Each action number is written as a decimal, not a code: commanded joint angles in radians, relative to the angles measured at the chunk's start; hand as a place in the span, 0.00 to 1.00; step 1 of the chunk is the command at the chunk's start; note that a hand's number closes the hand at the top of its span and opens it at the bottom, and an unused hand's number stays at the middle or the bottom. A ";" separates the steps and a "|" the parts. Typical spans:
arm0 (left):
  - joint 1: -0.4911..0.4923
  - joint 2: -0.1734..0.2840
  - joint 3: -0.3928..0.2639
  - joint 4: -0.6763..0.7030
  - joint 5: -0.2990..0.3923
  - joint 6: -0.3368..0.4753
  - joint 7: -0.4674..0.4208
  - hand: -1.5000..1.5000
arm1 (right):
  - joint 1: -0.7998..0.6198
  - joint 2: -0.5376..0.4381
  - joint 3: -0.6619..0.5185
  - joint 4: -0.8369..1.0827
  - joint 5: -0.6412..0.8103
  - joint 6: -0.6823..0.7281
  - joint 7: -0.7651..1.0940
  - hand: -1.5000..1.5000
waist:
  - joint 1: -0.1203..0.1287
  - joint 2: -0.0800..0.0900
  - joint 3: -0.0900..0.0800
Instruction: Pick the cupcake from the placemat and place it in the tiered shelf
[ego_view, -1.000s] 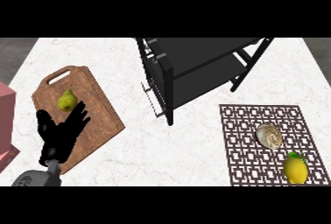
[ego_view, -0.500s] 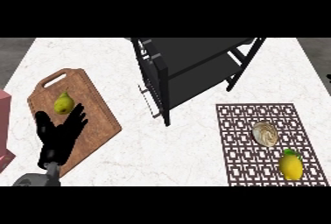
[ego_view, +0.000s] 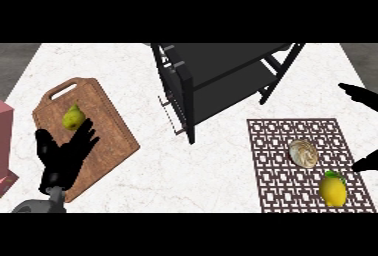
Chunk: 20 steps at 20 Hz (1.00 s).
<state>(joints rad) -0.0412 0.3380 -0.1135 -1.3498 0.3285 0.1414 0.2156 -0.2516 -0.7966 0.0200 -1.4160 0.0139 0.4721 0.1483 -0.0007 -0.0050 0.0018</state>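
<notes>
While over the cutting board (ego_view: 88, 135), left hand (ego_view: 65, 152) upright, fingers spread, empty; right hand's (ego_view: 362, 95) fingers unclear.

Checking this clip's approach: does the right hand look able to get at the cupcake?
Probably yes: the right hand shows at the right edge beside the placemat, nothing stands between it and the cupcake, and the lemon sits nearer.
</notes>
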 joint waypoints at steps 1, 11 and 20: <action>0.009 -0.030 -0.014 -0.001 -0.023 0.012 0.033 0.50 | -0.010 0.057 0.047 -0.077 0.050 -0.008 0.147 0.00 | 0.002 0.004 -0.002; -0.014 -0.025 0.063 0.076 -0.024 -0.079 0.005 0.50 | 0.081 0.134 0.068 -0.183 0.211 0.010 0.238 0.00 | -0.001 0.005 -0.002; 0.032 -0.091 0.070 0.010 -0.096 -0.052 0.020 0.50 | 0.122 0.212 0.013 -0.146 0.384 -0.015 0.145 0.00 | 0.001 0.005 -0.002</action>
<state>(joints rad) -0.0347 0.2763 -0.0544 -1.3698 0.2483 0.1073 0.2539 -0.1358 -0.6099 0.0653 -1.5676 0.3565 0.4399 0.3099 0.0003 -0.0031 0.0028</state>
